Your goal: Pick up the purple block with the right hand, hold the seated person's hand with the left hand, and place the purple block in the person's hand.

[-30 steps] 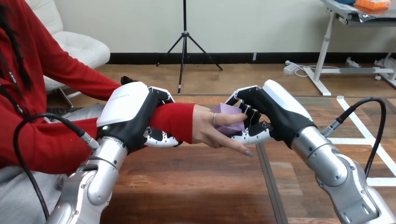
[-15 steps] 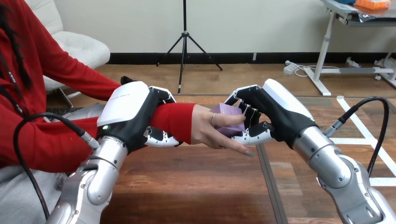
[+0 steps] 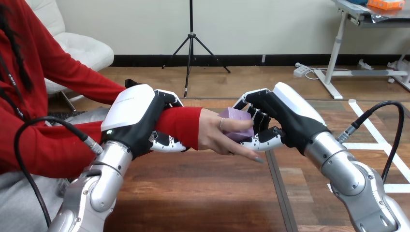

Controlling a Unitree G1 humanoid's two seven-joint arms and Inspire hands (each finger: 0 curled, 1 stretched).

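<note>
Above the table (image 3: 203,193), the left hand (image 3: 133,118) is curled round the person's wrist (image 3: 180,125), just behind the person's hand (image 3: 212,135). On that hand's far side, the right hand (image 3: 285,116) pinches the block (image 3: 237,123) between fingers and thumb. The block sits against the person's palm, under their fingers. I judge that letting go is the next move.

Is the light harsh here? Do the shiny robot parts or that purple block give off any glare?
Head view: the light looks soft and even. The white shells of the left hand and the right hand are bright but keep their detail. The silver forearms carry small highlights. The purple block shows no glare, and the person's hand and the right hand partly cover it.
</note>
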